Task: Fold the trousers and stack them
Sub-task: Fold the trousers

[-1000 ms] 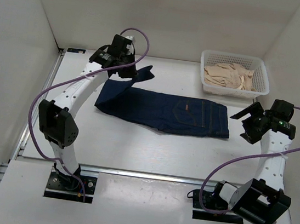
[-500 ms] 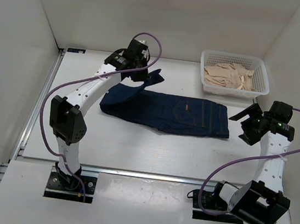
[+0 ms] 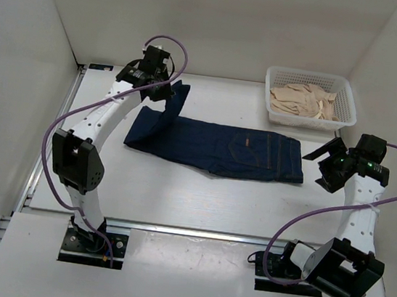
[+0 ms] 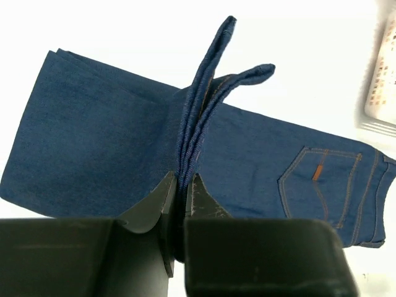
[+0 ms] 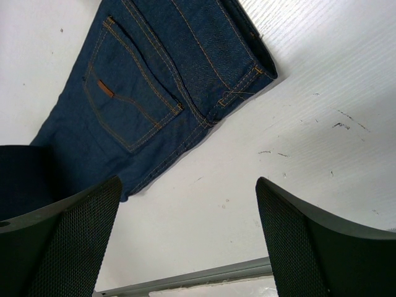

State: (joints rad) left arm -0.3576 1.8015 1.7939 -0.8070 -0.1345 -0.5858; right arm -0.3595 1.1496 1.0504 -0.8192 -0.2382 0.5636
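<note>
Table (image 3: 178, 190): white, trousers (image 3: 242, 150) lying flat across the middle
Left gripper (image 4: 181, 182): clamped on raised leg hems
Right gripper (image 5: 185, 185): fingers spread wide, empty, near waistband

I count one pair of trousers (image 3: 235, 150) on the one counter (image 3: 200, 193). On it I can see one back pocket (image 5: 133, 102), with one small tan label (image 5: 106, 90). There is one white basket (image 3: 312, 75) with beige cloth (image 3: 304, 100) inside; how many pieces it is, I cannot tell. I have two arms, so two in total: the left end effector (image 4: 180, 179) and the right end effector (image 5: 187, 185). The purple cables are also two: the left cable (image 3: 48, 136) and the right cable (image 3: 299, 219).
</note>
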